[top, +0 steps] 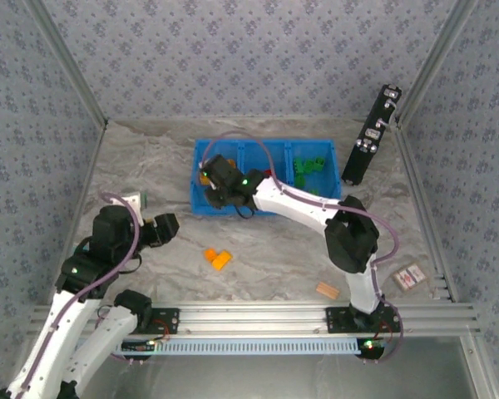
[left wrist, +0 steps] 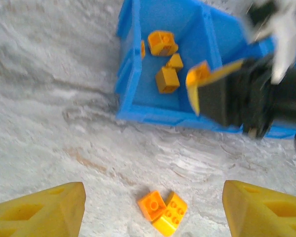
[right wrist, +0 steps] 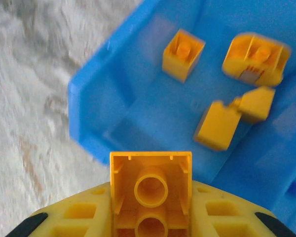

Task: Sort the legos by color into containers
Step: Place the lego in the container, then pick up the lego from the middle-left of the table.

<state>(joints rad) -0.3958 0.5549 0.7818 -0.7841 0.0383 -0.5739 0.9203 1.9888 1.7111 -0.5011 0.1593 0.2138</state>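
While the right pincer [right wrist: 150, 212] is clamped on a single orange-yellow brick [right wrist: 150, 173], whose hollow underside faces the wrist camera, it hangs over the near edge of the left compartment of the blue tray [top: 201, 204]. In the top view the tray sits at 12 o'clock on the tabletop [top: 150, 166], with its long side running across. The right arm reaches to it from its base at 5 o'clock. Four other orange-yellow pieces [right wrist: 183, 48] already lie scattered on the floor of that left compartment. Two of them touch, and one shows a stud facing up. Green bricks [top: 309, 169] are piled in the right compartment, at 3 o'clock from the held brick. The arm hides part of the middle compartment, but a red piece shows in it.

The left pincer [top: 168, 226] stands open at 9 o'clock on the tabletop, its yellow fingers [left wrist: 39, 210] spread wide with nothing between them. Ahead of it, a pair of orange bricks [left wrist: 162, 211] lies on the marble-patterned surface, the two touching each other. They are at 6 o'clock from the tray and well apart from its near wall.

A tan block [top: 327, 290] lies at 5 o'clock, near the right arm's base. A black oblong device [top: 371, 135] leans at 2 o'clock against the far right corner.
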